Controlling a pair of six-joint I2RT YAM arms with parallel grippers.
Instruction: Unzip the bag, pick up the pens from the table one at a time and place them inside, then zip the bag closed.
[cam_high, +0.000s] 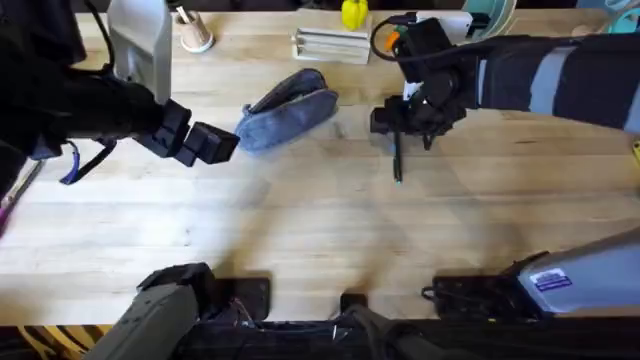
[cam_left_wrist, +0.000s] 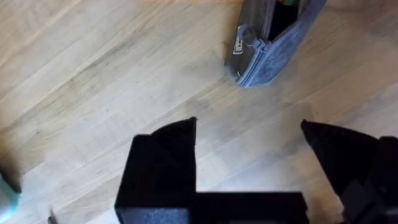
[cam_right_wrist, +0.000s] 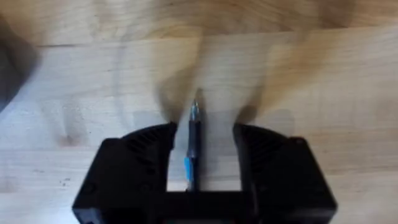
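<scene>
The right claw (cam_right_wrist: 203, 155) straddles the pen (cam_right_wrist: 192, 149) unclamped, right of the bag (cam_high: 288, 108) (unzipped); the left claw (cam_left_wrist: 249, 168) gapes beside it.

Bag (cam_high: 290, 108), upper centre: grey-blue fabric. Pen (cam_right_wrist: 192, 149): dark w/ blue band, tip prob. silver. Table (cam_high: 300, 230): pale wood, visible grain and plank seams.

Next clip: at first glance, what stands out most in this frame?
The right end effector draws the eye first: it is low over the table right of centre, its fingers straddling the pen with gaps on both sides. Next is the bag at centre-left, already unzipped, its opening gaping in the left wrist view. The left end effector sits open just beside the bag's end, holding nothing.
</scene>
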